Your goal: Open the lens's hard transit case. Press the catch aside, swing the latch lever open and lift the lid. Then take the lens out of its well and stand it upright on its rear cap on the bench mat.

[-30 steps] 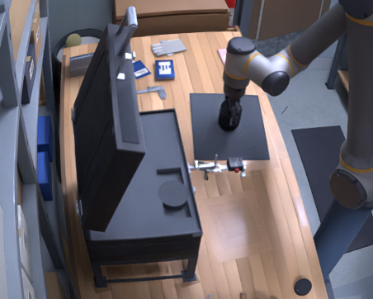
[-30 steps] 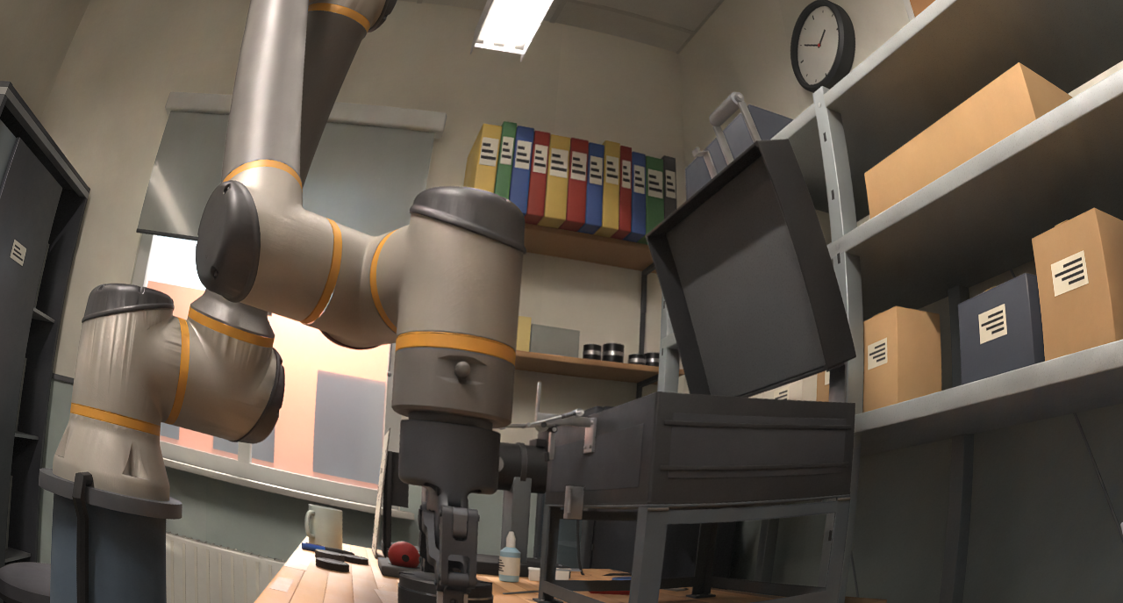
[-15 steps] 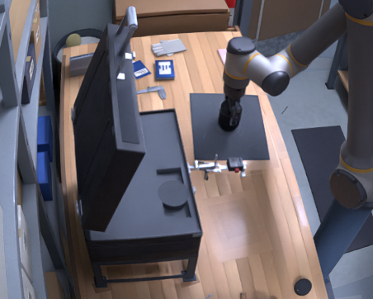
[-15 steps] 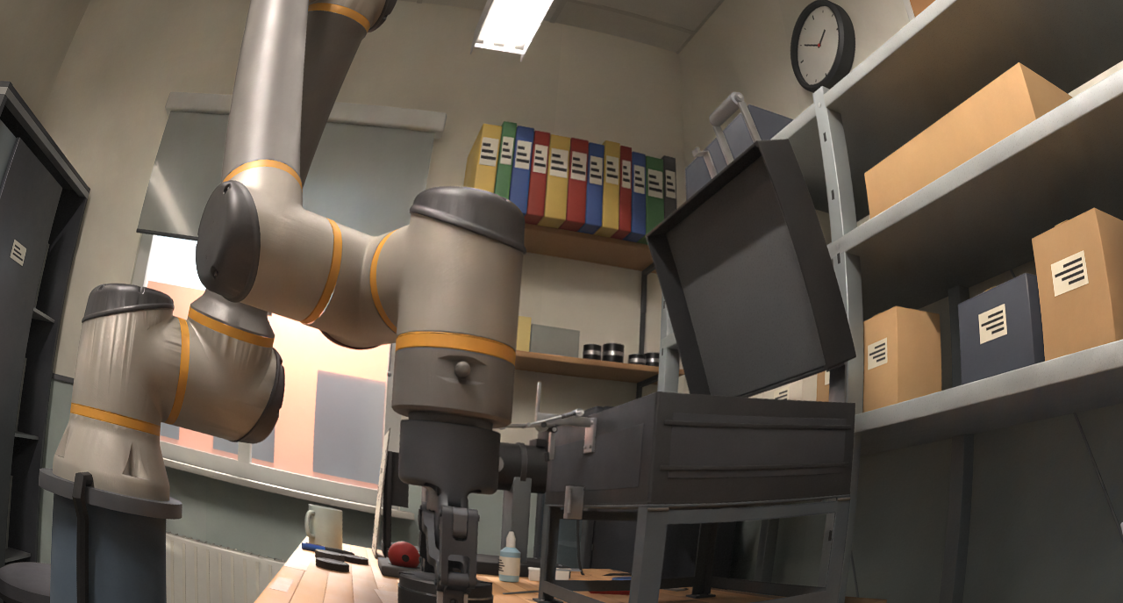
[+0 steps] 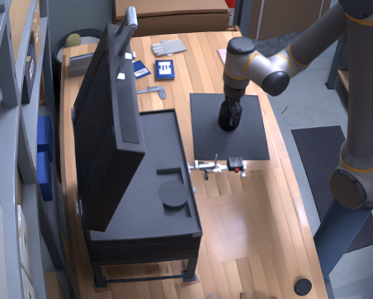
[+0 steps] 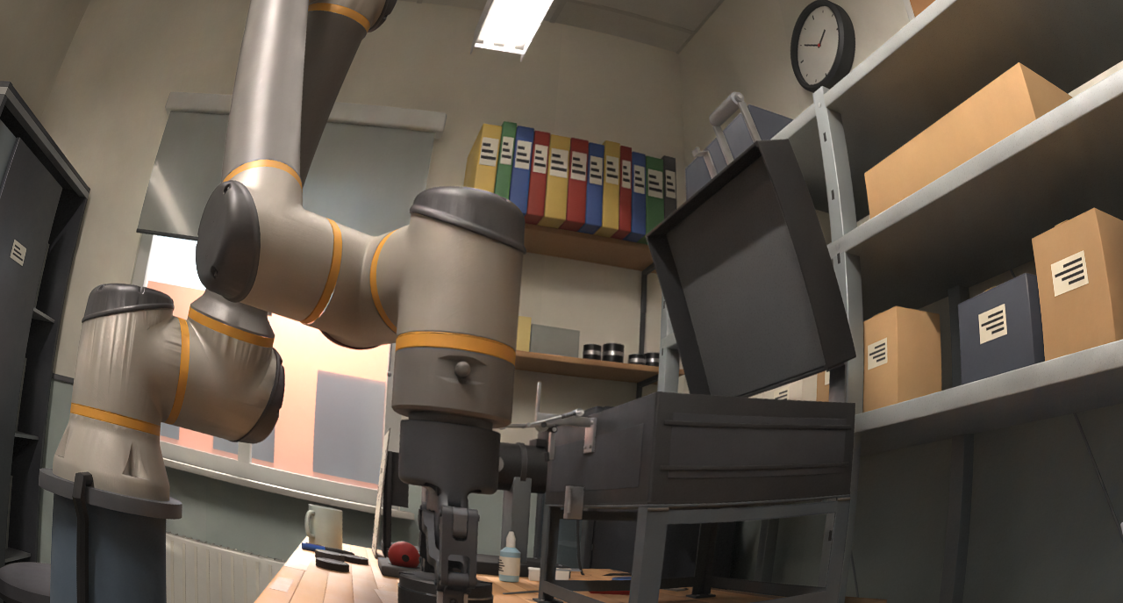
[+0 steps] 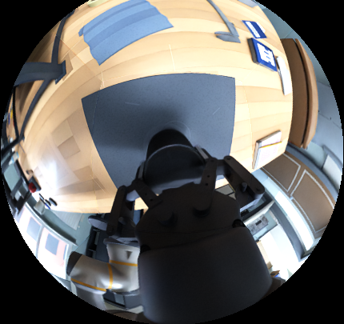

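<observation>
The dark lens (image 5: 229, 119) stands upright near the middle of the black bench mat (image 5: 228, 126). My gripper (image 5: 234, 112) reaches straight down over it and still grips its barrel (image 7: 173, 162). In the second side camera only the gripper (image 6: 445, 549) shows, the lens being cut off at the bottom edge. The transit case (image 5: 146, 181) stands on a stand to the left. Its lid (image 5: 105, 124) is raised steeply. Its round well (image 5: 173, 193) is empty. The latch lever (image 5: 212, 167) with its red catch (image 5: 235, 164) sticks out from the case's right side.
A shelf unit (image 5: 12, 136) runs along the left, behind the case. At the bench's far end lie a calliper (image 5: 153, 91), two blue cards (image 5: 164, 69) and a grey glove (image 5: 167, 47). A black cap (image 5: 302, 286) lies at the near right corner.
</observation>
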{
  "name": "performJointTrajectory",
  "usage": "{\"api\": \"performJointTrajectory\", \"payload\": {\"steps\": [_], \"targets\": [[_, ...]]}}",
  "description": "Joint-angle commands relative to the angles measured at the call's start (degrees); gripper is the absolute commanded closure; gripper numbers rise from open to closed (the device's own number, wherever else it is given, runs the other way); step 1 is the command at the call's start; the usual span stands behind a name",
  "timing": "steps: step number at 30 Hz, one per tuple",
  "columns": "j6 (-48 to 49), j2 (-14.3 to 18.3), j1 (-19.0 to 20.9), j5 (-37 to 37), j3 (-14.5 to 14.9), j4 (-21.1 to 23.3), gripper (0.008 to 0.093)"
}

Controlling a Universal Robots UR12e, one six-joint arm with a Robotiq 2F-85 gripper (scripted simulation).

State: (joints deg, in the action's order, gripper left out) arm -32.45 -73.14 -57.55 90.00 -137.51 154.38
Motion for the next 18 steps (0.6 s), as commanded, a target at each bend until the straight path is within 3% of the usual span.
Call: {"api": "performJointTrajectory", "payload": {"steps": [1, 18], "targets": [[0.00, 0.01, 0.00, 0.00, 0.00, 0.01, 0.0205], [0.00, 0.01, 0.00, 0.00, 0.00, 0.00, 0.0188]]}}
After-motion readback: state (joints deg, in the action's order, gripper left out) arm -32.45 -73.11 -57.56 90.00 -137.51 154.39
